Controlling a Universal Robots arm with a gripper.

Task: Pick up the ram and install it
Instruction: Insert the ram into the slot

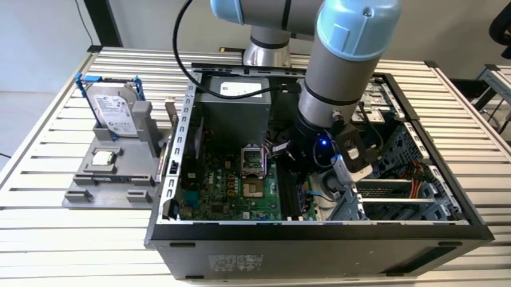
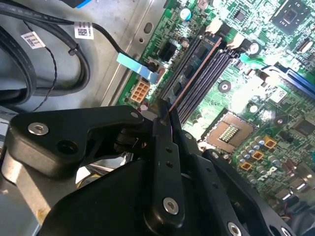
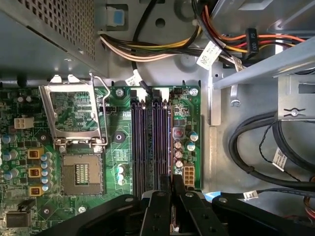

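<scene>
We find the gripper [image 2: 165, 115] lowered into the open case [image 1: 319, 230], its fingers [image 2: 165, 162] pinched onto the ram [image 2: 194, 73], which we see edge-on in the second wrist view as a thin coppery line running from the fingertips up toward the upper right of the frame. It lies along the black slots [image 2: 204, 69], and we judge the clamp holds it on edge so that it lines up with a slot; whether it is seated or merely resting in the groove we cannot tell. In the first wrist view the gripper [image 3: 172, 184] sits at the bottom centre of the frame, right over the near end of the slots [image 3: 150, 137], which run straight up the middle of the green board [image 3: 118, 147]. Around it: the CPU socket [image 3: 78, 174] with its metal frame flipped open at centre left, a row of capacitors [image 3: 179, 147] just beside the slots on the right, black cables [image 3: 256, 147] looping along the right of the frame, and coloured power leads [image 3: 162, 49] across the top. In the exterior view a hard drive [image 1: 112, 110] stands on a grey stand [image 1: 108, 173] at the left of the frame, well apart from the case. We reckon the capacitors and the small white connector [image 3: 188, 174] near the fingertips are the tightest neighbours; the cables look clear of the slot line
</scene>
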